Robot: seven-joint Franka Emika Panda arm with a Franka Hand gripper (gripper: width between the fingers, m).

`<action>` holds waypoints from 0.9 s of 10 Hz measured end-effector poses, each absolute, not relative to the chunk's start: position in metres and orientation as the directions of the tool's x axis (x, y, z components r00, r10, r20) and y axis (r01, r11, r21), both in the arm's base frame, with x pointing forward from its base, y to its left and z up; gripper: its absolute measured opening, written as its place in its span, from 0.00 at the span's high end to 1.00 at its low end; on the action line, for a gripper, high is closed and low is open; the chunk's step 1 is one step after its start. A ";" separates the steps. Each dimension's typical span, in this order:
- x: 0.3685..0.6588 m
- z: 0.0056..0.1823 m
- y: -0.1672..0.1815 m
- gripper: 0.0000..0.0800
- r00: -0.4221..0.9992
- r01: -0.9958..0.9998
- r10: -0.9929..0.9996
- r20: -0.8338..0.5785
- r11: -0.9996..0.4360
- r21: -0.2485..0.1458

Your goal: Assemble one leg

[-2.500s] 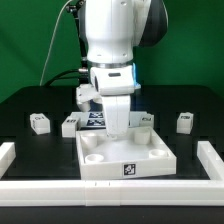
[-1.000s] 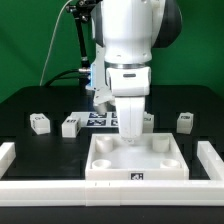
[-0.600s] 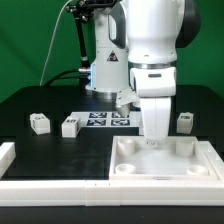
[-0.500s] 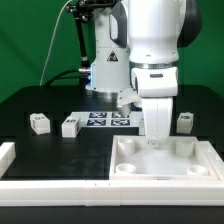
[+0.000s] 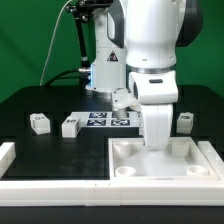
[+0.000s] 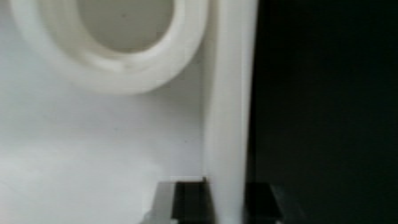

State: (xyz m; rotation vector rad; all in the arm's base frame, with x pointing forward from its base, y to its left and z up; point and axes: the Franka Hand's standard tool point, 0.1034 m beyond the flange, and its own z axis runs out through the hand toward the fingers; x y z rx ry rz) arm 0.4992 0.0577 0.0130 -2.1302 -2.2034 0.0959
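The large white square tray [image 5: 197, 160] with round corner sockets lies at the front on the exterior view's right, against the white rail. My gripper [image 5: 157, 142] points down at the tray's far wall. In the wrist view my two dark fingertips [image 6: 191, 203] stand on either side of the tray's thin wall [image 6: 228, 100], shut on it, with a round socket [image 6: 125, 50] beside it. Four small white legs with tags lie on the black table: two on the left [image 5: 39, 123] [image 5: 70, 126], one behind my gripper and one on the right [image 5: 185, 121], all apart from my gripper.
The marker board [image 5: 103, 120] lies behind the tray, near the robot base. A white rail [image 5: 55, 182] runs along the front, with raised ends on the left [image 5: 6, 153] and right [image 5: 214, 152]. A green backdrop stands behind.
The tray has slid from the middle of the front to the exterior view's right with my gripper on its far wall. In the last half second my wrist has turned slightly; the tray has turned with it.
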 end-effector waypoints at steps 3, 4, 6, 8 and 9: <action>0.499 0.012 0.057 0.64 -0.033 0.995 0.999 0.010 0.033 -0.099; 0.499 0.012 0.057 0.64 -0.032 0.995 0.999 0.010 0.033 -0.099; 0.499 0.012 0.057 0.26 -0.032 0.995 0.999 0.010 0.033 -0.099; 0.499 0.012 0.057 0.20 -0.032 0.995 0.999 0.010 0.033 -0.099; 0.499 0.012 0.057 0.19 -0.032 0.995 0.999 0.010 0.033 -0.099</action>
